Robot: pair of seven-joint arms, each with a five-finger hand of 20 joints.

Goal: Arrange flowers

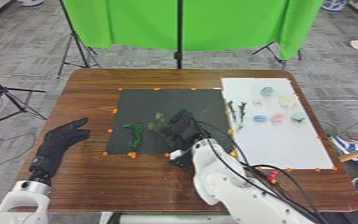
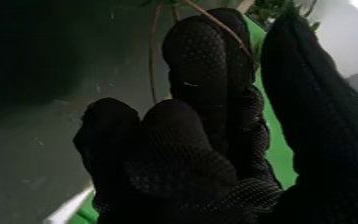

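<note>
In the head view, my right hand (image 1: 182, 129) is over the black mat (image 1: 149, 106), beside a thin leafy stem (image 1: 163, 125). A dark green stem piece (image 1: 134, 136) lies farther left on the mat. In the right wrist view, thin brown stems (image 2: 153, 55) pass across or beside the fingers of my right hand (image 2: 193, 145), which are closed; greenery (image 2: 266, 11) shows near the thumb's tip. My left hand (image 1: 63, 137) is held open left of the mat. Blue flower heads (image 1: 267, 91), a pink one (image 1: 278, 117) and a pale one (image 1: 288, 101) lie on the white board.
The white board (image 1: 286, 145) covers the table's right side, with two green stems (image 1: 242, 111) near its left edge. A small red object (image 1: 273, 176) is close to the right arm's cables. Orange markers (image 1: 132, 155) edge the mat. Tripods and a green curtain stand behind the table.
</note>
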